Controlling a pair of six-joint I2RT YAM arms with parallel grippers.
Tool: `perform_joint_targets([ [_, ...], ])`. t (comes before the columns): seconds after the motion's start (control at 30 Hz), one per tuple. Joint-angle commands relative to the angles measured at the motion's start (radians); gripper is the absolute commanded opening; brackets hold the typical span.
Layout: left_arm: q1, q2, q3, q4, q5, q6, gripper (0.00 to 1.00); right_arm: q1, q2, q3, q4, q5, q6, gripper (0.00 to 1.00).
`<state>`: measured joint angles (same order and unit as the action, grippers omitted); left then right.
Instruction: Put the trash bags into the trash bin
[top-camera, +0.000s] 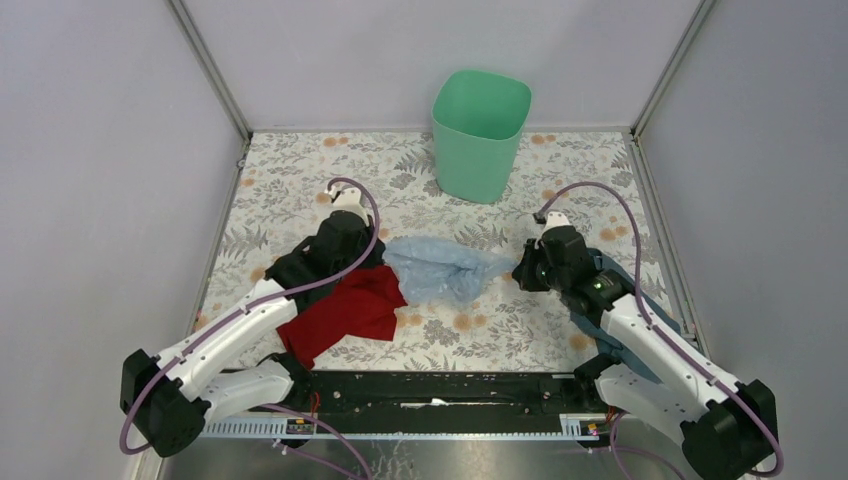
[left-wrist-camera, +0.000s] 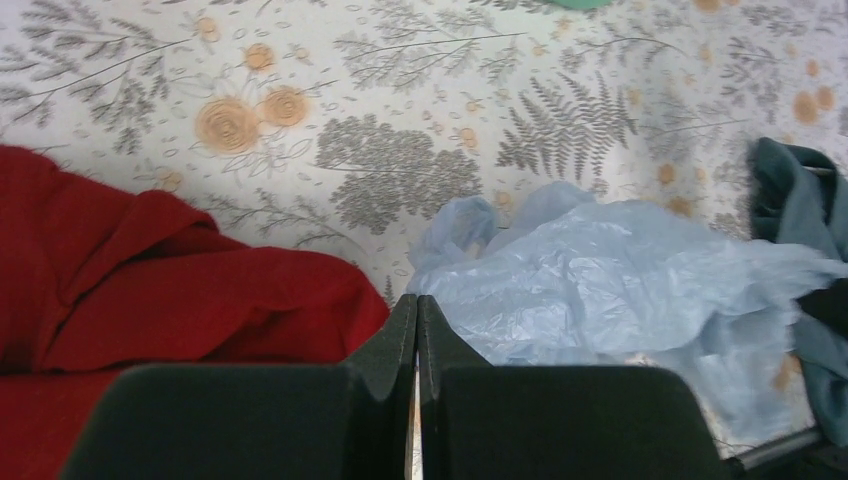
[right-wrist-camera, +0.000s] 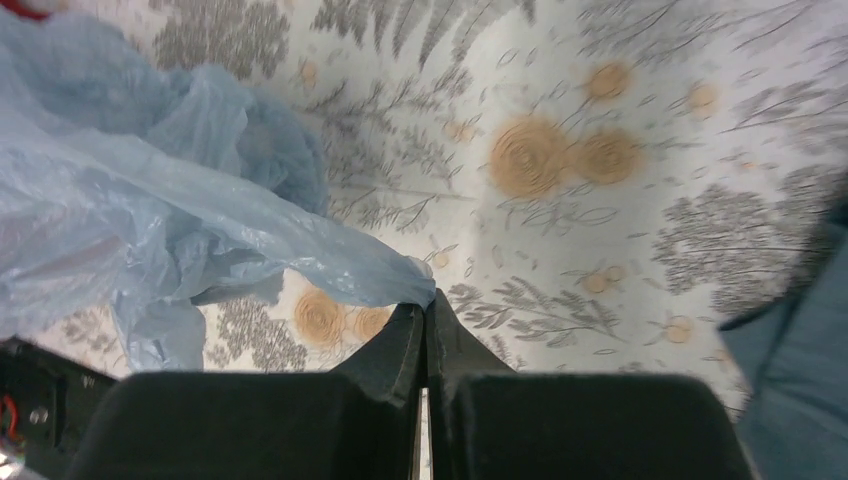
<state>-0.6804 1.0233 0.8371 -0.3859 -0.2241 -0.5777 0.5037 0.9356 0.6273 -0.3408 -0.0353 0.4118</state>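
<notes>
1. Nearest you, the two arms rise from the near edge of the desk, which has a floral cover. The left arm reaches forward and inward. The right arm does the same from the other side, so both wrists point toward the middle of the desk.
2. A crumpled red cloth lies under and beside the left forearm. A teal cloth lies under the right forearm.
3. Just beyond the cloths, between the two wrists, the trash bag lies on the desk. It is thin, pale blue plastic film, slightly see-through, wrinkled and collapsed into a low, loose heap. Its left edge touches the red cloth.
4. The left pincer is raised above the desk at the bag's left edge, its fingers pressed together. The film lies well below the fingertips. None of it is caught between them.
5. The right pincer is raised above the desk at the bag's right end. Its fingers are pressed together on a corner of the film, which draws out to a narrow point at the tips.
6. Farthest from you, the trash bin stands upright at the back edge of the desk, slightly right of centre. It is mint-green plastic with a rounded-square rim, and it tapers to a narrower base. Its mouth is open upward. It stands well apart from the bag and from both pincers.
</notes>
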Motion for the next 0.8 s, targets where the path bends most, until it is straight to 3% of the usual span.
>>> perform_joint_targets([
  [0.0, 0.022, -0.003, 0.033, -0.039, -0.113, -0.025, 0.0, 0.004, -0.058, 0.096, -0.086, 0.211, -0.031, 0.0],
  [0.1, 0.041, 0.004, 0.032, -0.035, -0.067, -0.015, 0.0, 0.004, -0.071, 0.098, -0.064, 0.198, -0.047, 0.01],
  [0.27, 0.045, 0.094, 0.103, -0.016, 0.143, 0.05, 0.04, 0.004, -0.059, 0.05, 0.059, -0.012, -0.057, 0.01],
  [0.3, 0.045, 0.116, 0.131, -0.029, 0.167, 0.056, 0.14, 0.005, -0.05, 0.045, 0.075, -0.035, -0.047, 0.01],
  [0.37, 0.044, 0.144, 0.179, -0.062, 0.197, 0.049, 0.52, 0.005, -0.041, 0.043, 0.094, -0.057, -0.034, 0.01],
  [0.4, 0.042, 0.148, 0.193, -0.06, 0.227, 0.045, 0.65, 0.005, -0.039, 0.04, 0.103, -0.061, -0.028, 0.01],
  [0.5, 0.032, 0.133, 0.199, -0.023, 0.313, 0.012, 0.96, 0.005, -0.042, 0.031, 0.138, -0.063, -0.018, 0.01],
  [0.63, -0.076, 0.147, 0.191, 0.081, 0.435, -0.019, 0.99, 0.005, -0.04, 0.039, 0.156, -0.068, -0.021, 0.01],
  [0.77, -0.23, 0.254, 0.205, 0.136, 0.376, -0.05, 0.99, 0.005, -0.035, 0.057, 0.159, -0.086, -0.023, 0.01],
])
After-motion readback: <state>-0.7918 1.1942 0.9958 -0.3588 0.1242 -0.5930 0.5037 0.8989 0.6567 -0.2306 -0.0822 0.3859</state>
